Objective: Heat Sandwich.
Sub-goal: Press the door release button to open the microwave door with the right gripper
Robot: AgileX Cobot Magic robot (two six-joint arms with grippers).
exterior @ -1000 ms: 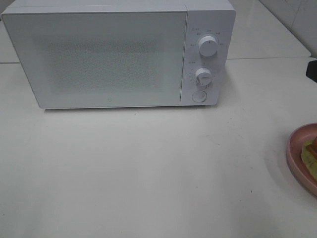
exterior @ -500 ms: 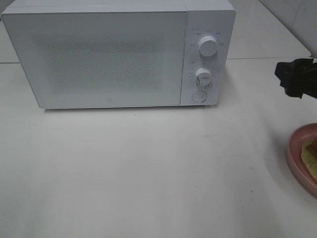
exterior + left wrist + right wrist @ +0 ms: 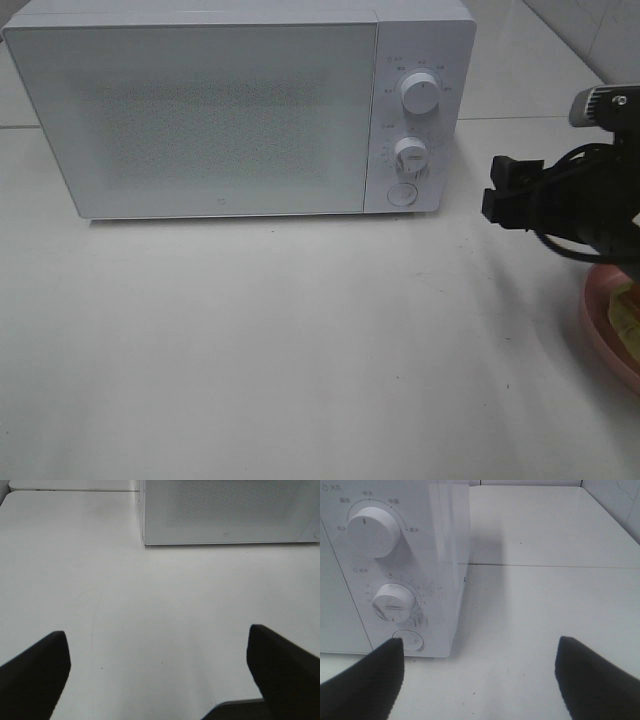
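The left gripper (image 3: 156, 632) shows only in its own wrist view, its black jaws spread wide over bare white tabletop (image 3: 150, 590) with nothing between them; it is well short of the white box-shaped microwave oven (image 3: 190, 115), whose speckled door is shut. If that door is not opened first, the food has nowhere to go; a careless pull could also drag the light oven across the smooth table rather than swing the door.

On the control panel sit the upper round white dial (image 3: 419, 94), the lower round white dial (image 3: 411, 154) and a small round white push button (image 3: 401, 194). The right gripper (image 3: 500, 188) hovers near this panel, jaws apart and empty; in its wrist view one finger (image 3: 380, 672) lies close in front of the button. It probably means to press it; with jaws this wide, a finger could miss, or knock the lower dial and start the timer.

At the far right edge, partly under that arm, the sandwich (image 3: 625, 305) lies on the round pink plate (image 3: 597, 320); only a yellow-green sliver shows. The arm's cable and body hang just above the plate, so a low sweep could nudge it.
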